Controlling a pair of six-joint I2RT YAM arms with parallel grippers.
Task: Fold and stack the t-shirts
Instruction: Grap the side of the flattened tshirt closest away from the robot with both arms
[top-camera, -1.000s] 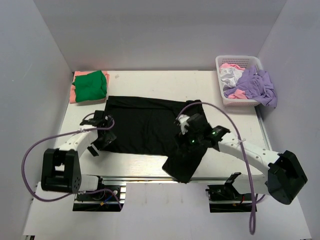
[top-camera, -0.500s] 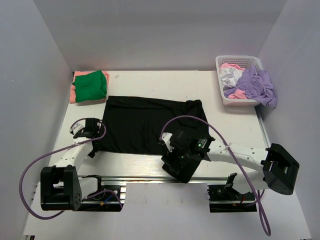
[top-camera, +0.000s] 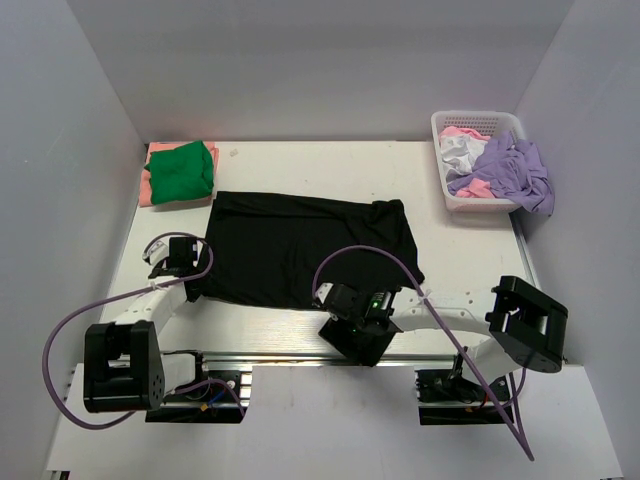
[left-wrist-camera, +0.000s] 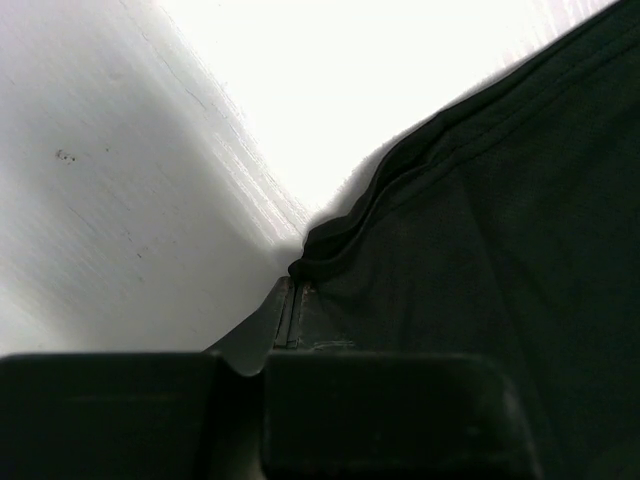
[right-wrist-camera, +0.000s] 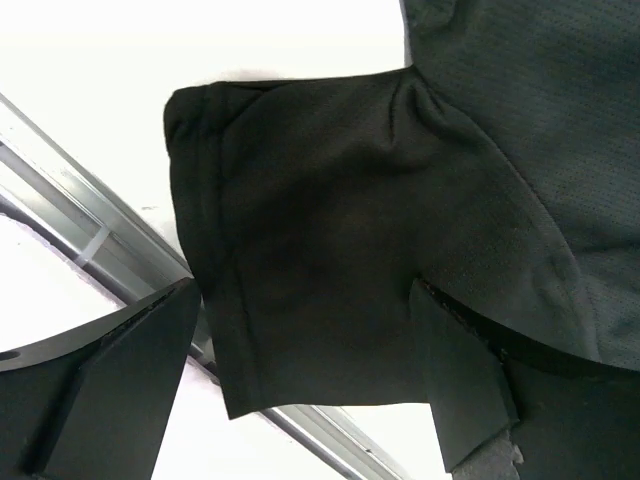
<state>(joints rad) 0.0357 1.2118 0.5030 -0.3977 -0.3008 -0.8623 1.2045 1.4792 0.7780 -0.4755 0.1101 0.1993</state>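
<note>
Our left tool (top-camera: 172, 256) is narrow. In its wrist view the two fingers (left-wrist-camera: 318, 332) lie pressed together with the doubled edge of the black t-shirt (top-camera: 290, 250) right at their tips. We judge that it is pinching that left edge, though the contact itself is in shadow. Over the last second it has travelled outward, away from the body of the shirt, and the left side now lies straighter than it did.

Our right tool (top-camera: 352, 318) is wide, its fingers standing apart on either side of the sleeve (right-wrist-camera: 310, 230) with no cloth gripped between them. It has swung from the middle of the shirt down to the near edge of the desk (top-camera: 330, 165), where that sleeve spills over the metal rail (right-wrist-camera: 90, 245).

The shirt itself lies spread across the middle of the desk, and the right sleeve is the only part out of line. At the far left corner a folded green t-shirt (top-camera: 182, 170) sits on a salmon-pink t-shirt (top-camera: 146, 188), which is the stack so far. At the far right a white basket (top-camera: 478, 122) holds a lavender t-shirt (top-camera: 515, 170) and other crumpled ones.

We read the change as flattening nearly finished: one side is held taut, and the other arm has arrived to bring the hanging sleeve in. The first fold has not yet begun.
</note>
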